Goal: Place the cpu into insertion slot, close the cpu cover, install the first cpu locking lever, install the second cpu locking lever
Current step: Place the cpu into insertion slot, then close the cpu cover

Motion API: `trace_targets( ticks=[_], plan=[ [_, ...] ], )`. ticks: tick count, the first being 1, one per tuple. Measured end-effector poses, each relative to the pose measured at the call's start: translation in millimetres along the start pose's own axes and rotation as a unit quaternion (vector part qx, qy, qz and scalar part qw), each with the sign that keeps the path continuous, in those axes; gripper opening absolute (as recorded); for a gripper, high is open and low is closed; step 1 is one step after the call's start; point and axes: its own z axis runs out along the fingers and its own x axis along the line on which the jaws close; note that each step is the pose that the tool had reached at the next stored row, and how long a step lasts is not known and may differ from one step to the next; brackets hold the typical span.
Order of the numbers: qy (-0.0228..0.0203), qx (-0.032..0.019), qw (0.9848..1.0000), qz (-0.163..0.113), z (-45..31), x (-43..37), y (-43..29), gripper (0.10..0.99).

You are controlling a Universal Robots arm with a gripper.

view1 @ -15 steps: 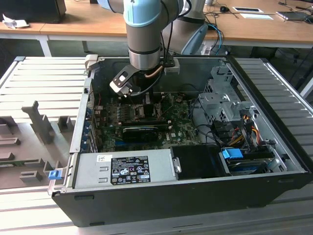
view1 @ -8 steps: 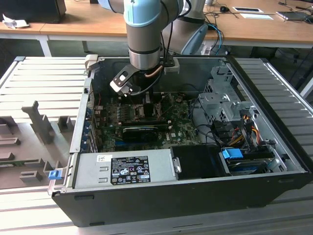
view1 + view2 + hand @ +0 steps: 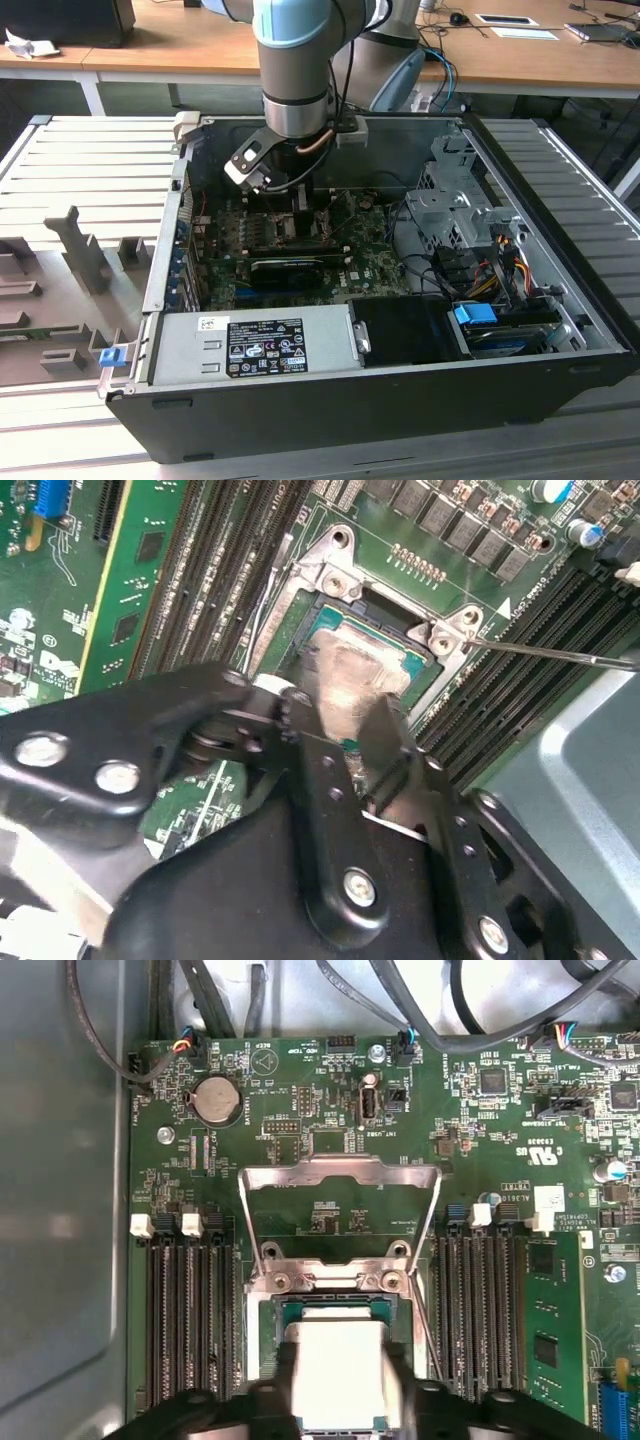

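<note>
Reaching down into the open computer case (image 3: 380,400): arm (image 3: 295,60) over the green circuit board (image 3: 300,1110), gripper (image 3: 343,1380) still open around the cpu (image 3: 340,1345), right at the insertion slot (image 3: 280,1310), cpu cover (image 3: 340,1172) tipped up and back, clear of the drop. To seat it well, as a judgement: keep the chip flat and square to the socket rim, lower straight, no sideways scrub, let go only once level all round. Counted: one case, one arm, one board, one gripper, one cover, one slot, one cpu, one thin locking lever (image 3: 560,653) plainly standing off beside the socket; a second not made out for certain.
</note>
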Motion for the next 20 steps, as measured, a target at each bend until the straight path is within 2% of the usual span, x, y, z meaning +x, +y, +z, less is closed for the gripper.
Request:
trace_targets(
  ticks=[5, 10, 15, 17, 18, 20],
  plan=[
    [0.0000, 0.0000, 1.0000, 0.000, -3.2, -0.6, 0.3, 0.106],
    [-0.0010, 0.0001, 1.0000, 0.000, -11.2, -0.5, 0.9, 0.106],
    [-0.0010, 0.0003, 1.0000, 0.000, -14.6, -0.4, 1.5, 0.106],
    [-0.0012, 0.0032, 1.0000, 0.000, -14.5, -0.4, 5.1, 0.106],
    [-0.0012, 0.0033, 1.0000, 0.000, -16.2, -0.4, 5.3, 0.106],
    [-0.0016, 0.0032, 1.0000, 0.000, -25.8, -0.2, 6.1, 0.106]
  ],
)
